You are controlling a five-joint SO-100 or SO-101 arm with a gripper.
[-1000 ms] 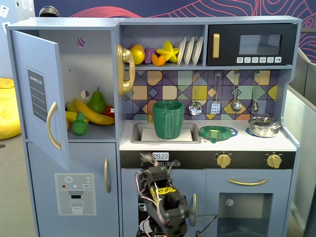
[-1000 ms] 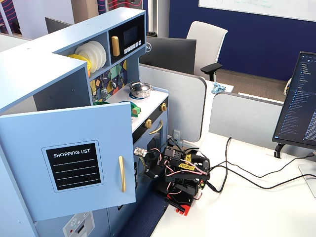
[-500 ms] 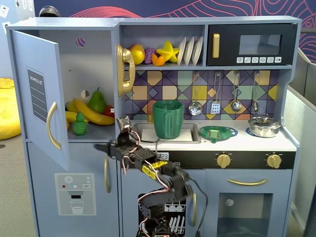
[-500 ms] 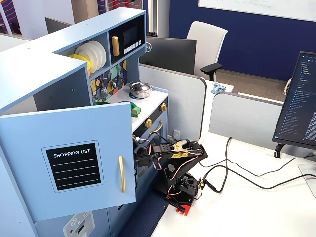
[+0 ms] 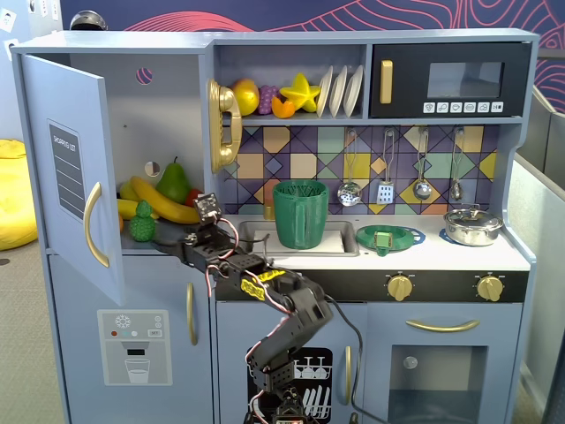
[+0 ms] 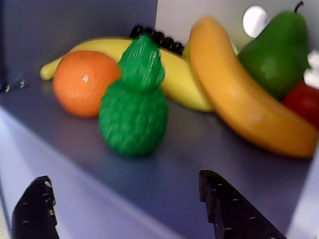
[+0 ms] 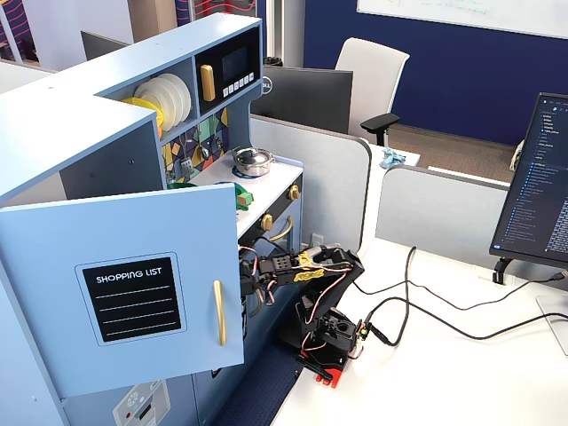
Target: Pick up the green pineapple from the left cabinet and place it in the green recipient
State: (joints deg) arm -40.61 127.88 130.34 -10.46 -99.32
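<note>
The green pineapple (image 5: 141,223) stands upright at the front of the shelf in the left cabinet (image 5: 168,106), whose blue door (image 5: 71,168) is swung open. In the wrist view the pineapple (image 6: 133,107) is straight ahead, in line with the gap between the jaws. My gripper (image 6: 124,177) is open and empty, a short way in front of the pineapple at the shelf's front edge, not touching it. In a fixed view the gripper (image 5: 175,243) sits just right of the pineapple. The green recipient (image 5: 300,215), a ribbed dark-green pitcher, stands in the sink.
An orange (image 6: 84,82) lies just left of and behind the pineapple. Bananas (image 6: 239,94), a green pear (image 6: 276,52) and a red fruit (image 6: 304,102) lie behind and to its right. A flat green strainer (image 5: 388,238) sits on the counter. The open door (image 7: 133,284) hides the shelf from the side.
</note>
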